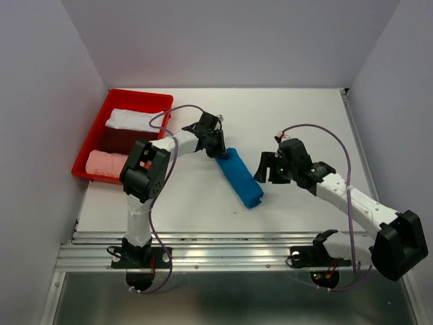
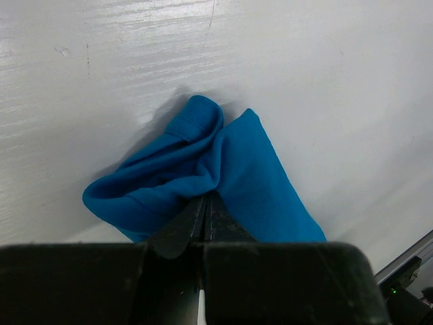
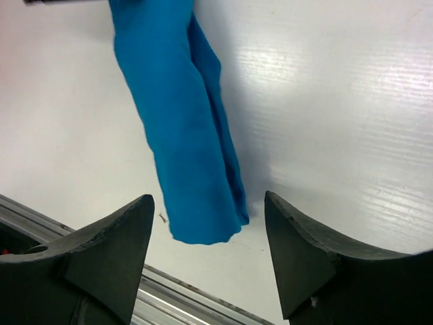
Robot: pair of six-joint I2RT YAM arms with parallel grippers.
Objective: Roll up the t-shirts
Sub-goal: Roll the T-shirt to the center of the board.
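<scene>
The bright blue t-shirt (image 1: pixel 242 179) lies as a long roll on the white table, running from the centre towards the near edge. My left gripper (image 1: pixel 220 150) is at its far end, and in the left wrist view the jaws (image 2: pixel 206 198) are pressed together with bunched blue cloth (image 2: pixel 237 169) pinched at their tips. My right gripper (image 1: pixel 266 169) is open and empty, just right of the roll. In the right wrist view the roll (image 3: pixel 183 135) hangs down between the spread fingers (image 3: pixel 208 200), its near end free on the table.
A red tray (image 1: pixel 115 101) stands at the far left and holds rolled white (image 1: pixel 132 120), dark red (image 1: pixel 122 140) and pink (image 1: pixel 107 162) t-shirts. A metal rail (image 1: pixel 223 247) runs along the table's near edge. Grey walls close in on three sides.
</scene>
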